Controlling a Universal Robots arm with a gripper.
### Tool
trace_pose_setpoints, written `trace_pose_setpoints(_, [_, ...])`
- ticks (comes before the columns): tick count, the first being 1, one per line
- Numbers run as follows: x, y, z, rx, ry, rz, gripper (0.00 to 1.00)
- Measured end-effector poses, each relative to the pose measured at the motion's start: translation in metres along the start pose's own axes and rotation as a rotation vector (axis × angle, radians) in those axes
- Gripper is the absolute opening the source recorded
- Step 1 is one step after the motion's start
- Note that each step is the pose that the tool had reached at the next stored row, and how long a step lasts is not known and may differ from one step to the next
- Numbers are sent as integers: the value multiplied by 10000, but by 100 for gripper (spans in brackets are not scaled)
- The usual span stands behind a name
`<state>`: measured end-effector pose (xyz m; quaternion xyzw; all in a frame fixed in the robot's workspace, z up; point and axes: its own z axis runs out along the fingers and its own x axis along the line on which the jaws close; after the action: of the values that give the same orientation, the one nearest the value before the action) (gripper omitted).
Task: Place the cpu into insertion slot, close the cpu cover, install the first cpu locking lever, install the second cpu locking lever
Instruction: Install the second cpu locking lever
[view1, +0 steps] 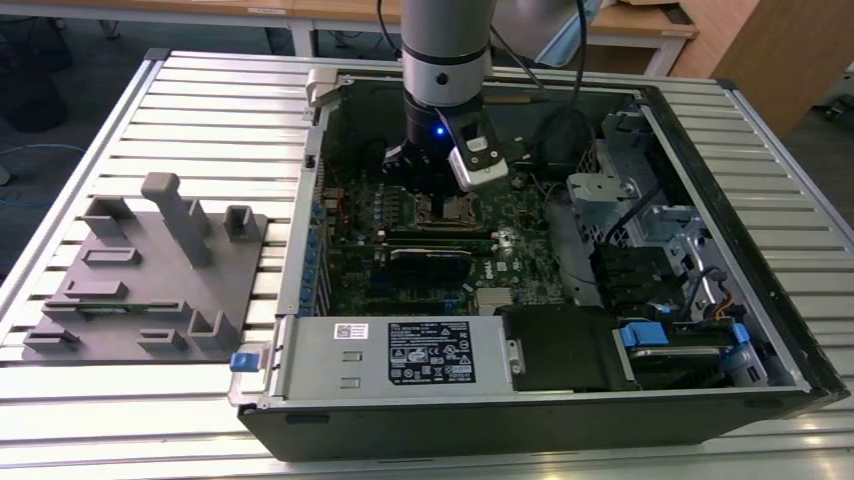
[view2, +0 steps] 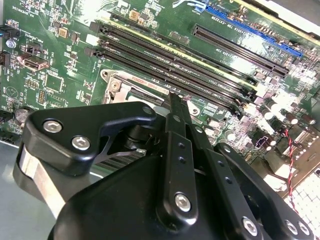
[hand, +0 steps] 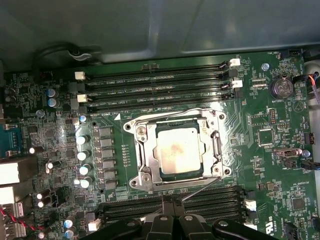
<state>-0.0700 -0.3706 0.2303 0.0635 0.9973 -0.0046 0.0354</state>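
The cpu (hand: 176, 151), a pale silvery square chip, lies in the insertion slot (hand: 176, 175) on the green motherboard. The cpu cover (hand: 145, 150), a silvery frame, lies flat around it, with the chip showing through its window. A thin silvery locking lever (hand: 202, 188) slants up from the socket's corner to my gripper (hand: 172, 202). My black fingers (hand: 166, 206) stand close together, shut, at the lever's free end. Whether they pinch it I cannot tell. In the second wrist view the gripper (view2: 176, 102) hovers at the socket's edge (view2: 117, 85). In the exterior view my gripper (view1: 434, 190) is low over the socket (view1: 461, 207).
Long black memory slots (hand: 155, 92) run along both sides of the socket. Silver capacitors (hand: 82, 155) stand beside it. The open computer case (view1: 747, 330) walls in the board, with a drive cage (view1: 607, 195) and power supply (view1: 400, 352). A grey fixture (view1: 147, 270) sits on the exterior view's left.
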Motion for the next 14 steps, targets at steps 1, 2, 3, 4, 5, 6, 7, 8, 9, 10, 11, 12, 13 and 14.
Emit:
trace_pose_setpoints(1, [2,0,1,-1,-1,1,11])
trace_pose_setpoints(2, [6,0,2,-2,-1,2,11])
trace_pose_setpoints(3, [10,-1,2,-2,-1,1,11])
trace_pose_setpoints(4, [12,-1,3,-2,-1,0,11])
trace_pose_setpoints(5, [12,-1,3,-2,-1,-1,11])
trace_pose_setpoints(6, [13,-1,2,-1,-1,-1,11])
trace_pose_setpoints(7, [14,-2,2,0,-1,-1,11])
trace_pose_setpoints(8, [14,-2,3,0,-1,0,11])
trace_pose_setpoints(9, [15,-2,7,-2,-1,0,11])
trace_pose_setpoints(10, [15,-2,12,-3,-2,0,11])
trace_pose_setpoints(11, [16,-1,17,-2,-1,0,11])
trace_pose_setpoints(12, [17,-2,21,-2,-1,0,11])
trace_pose_setpoints(13, [21,-2,24,0,-1,1,11])
trace_pose_setpoints(14, [25,-3,25,0,-1,2,11])
